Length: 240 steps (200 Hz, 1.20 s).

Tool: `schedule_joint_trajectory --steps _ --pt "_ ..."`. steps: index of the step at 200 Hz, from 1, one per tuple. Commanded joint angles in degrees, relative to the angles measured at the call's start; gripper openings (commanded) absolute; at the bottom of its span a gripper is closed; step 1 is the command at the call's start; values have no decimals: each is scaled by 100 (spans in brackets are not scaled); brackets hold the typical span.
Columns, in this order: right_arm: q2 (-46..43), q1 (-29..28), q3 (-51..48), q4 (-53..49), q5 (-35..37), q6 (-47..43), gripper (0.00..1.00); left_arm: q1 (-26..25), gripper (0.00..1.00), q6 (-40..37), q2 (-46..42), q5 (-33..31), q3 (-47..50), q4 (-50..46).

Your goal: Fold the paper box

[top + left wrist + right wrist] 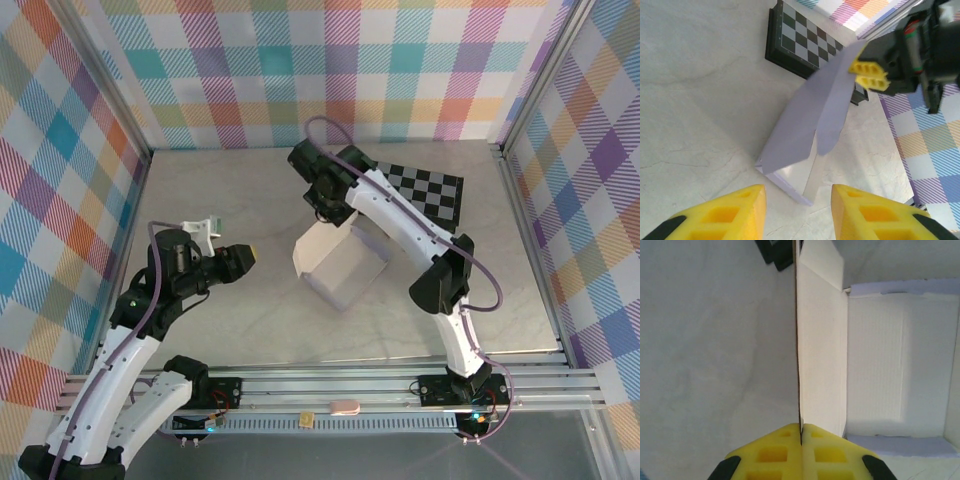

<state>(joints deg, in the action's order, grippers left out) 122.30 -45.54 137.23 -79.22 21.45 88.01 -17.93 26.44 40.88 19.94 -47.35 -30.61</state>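
Note:
The paper box (345, 268) stands in the middle of the table, a pale lavender mailer with its tray open and its lid panel (800, 130) raised steeply. My right gripper (322, 214) is shut on the lid's top edge, and its yellow fingertips (869, 75) pinch the card. In the right wrist view the gripper (801, 432) clamps the thin edge of the whitish lid (821, 355), with the tray's inside (895, 370) beside it. My left gripper (248, 257) hangs left of the box. It stands open (797, 190) with nothing between its fingers, just short of the box's near corner.
A black-and-grey checkerboard (428, 190) lies at the back right, close behind the box, seen beyond the lid as a board (800, 37). Plaid walls and metal frame rails (520, 230) enclose the table. Bare tabletop (220, 190) spreads to the left and front.

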Motion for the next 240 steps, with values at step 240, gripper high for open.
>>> schedule_joint_trajectory --steps 240 --pt "539 984 340 -670 -723 3345 28 -27 41 -192 354 205 16 -481"
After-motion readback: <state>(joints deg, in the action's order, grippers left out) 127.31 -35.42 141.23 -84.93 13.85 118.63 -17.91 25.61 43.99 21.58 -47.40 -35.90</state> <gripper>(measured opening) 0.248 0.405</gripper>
